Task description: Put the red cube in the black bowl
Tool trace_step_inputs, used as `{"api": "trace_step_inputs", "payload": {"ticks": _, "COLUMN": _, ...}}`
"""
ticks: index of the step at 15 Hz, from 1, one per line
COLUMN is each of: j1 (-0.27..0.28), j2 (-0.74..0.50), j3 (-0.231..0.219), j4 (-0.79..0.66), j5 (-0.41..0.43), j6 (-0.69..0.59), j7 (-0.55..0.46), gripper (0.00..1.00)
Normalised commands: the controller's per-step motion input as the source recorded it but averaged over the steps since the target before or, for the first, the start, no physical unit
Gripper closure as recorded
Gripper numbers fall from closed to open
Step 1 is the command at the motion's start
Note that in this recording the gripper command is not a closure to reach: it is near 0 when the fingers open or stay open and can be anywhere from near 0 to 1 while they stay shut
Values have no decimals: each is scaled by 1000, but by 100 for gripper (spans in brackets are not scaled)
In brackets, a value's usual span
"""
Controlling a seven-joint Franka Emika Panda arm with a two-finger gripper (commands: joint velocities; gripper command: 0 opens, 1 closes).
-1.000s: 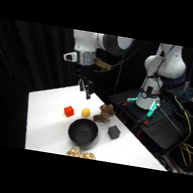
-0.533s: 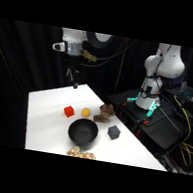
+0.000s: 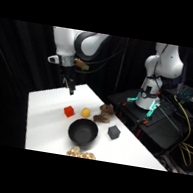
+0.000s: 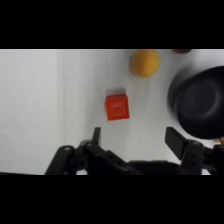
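The red cube (image 4: 117,107) lies free on the table (image 3: 45,122), just beside the yellow ball (image 4: 145,62) and near the black bowl (image 3: 82,132). The claw (image 4: 132,137) is held spread above it, empty. For a clean grip, the claw should be centred over the cube and lowered straight, away from the ball.

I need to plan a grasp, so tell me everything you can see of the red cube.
The red cube is small, bright red-orange, with matte faces and a faint round mark on its top face. It sits flat on the white table, untouched, with bare table on every side. The yellow ball lies beside it, the black bowl nearby. In the wrist view it lies just ahead of the open tool, roughly between the fingers.
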Motion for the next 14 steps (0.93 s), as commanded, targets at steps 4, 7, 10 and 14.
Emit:
{"api": "trace_step_inputs", "payload": {"ticks": 4, "j1": -110, "j2": 235, "j3": 83, "j4": 160, "j5": 123, "j6": 144, "j7": -188, "gripper": 0}}
{"api": "trace_step_inputs", "payload": {"ticks": 7, "j1": -74, "j2": 200, "j3": 99, "j4": 175, "j5": 79, "j6": 193, "j7": -143, "gripper": 0}}
{"api": "trace_step_inputs", "payload": {"ticks": 10, "j1": -101, "j2": 176, "j3": 119, "j4": 170, "j5": 110, "j6": 197, "j7": -172, "gripper": 0}}
{"api": "trace_step_inputs", "payload": {"ticks": 14, "j1": -164, "j2": 129, "j3": 122, "j4": 104, "j5": 137, "j6": 227, "j7": -261, "gripper": 0}}
